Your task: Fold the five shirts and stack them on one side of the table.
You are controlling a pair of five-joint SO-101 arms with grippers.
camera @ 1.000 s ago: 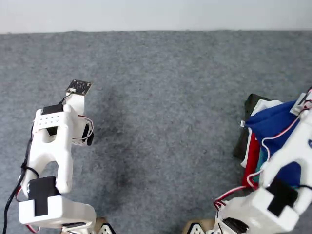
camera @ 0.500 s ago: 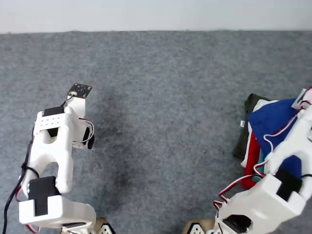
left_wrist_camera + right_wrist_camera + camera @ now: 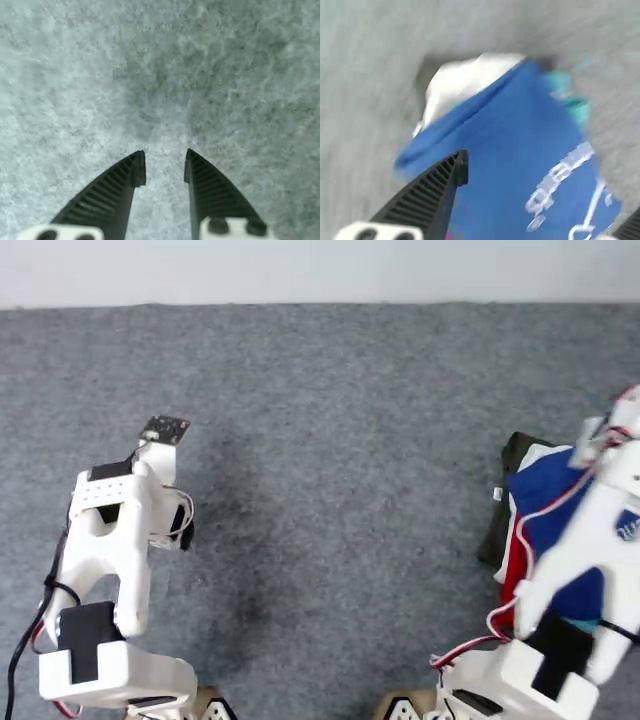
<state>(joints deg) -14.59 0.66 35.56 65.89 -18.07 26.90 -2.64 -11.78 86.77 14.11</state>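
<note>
The right gripper [image 3: 549,186] is seen spread wide with nothing held, directly above the blue shirt [image 3: 520,125] that tops the stack of shirts [image 3: 535,502]. White, teal, red and dark layers are glimpsed beneath it. The left gripper [image 3: 164,167] is parted narrowly and empty over bare grey carpet [image 3: 75,75], well apart from the stack. The pile looks loosely folded. Were a finger caught in the blue fabric on withdrawal, the top layer could be dragged open or the stack toppled.

High overhead; wrists close, downward; right shares shirts [image 3: 545,502].
</note>
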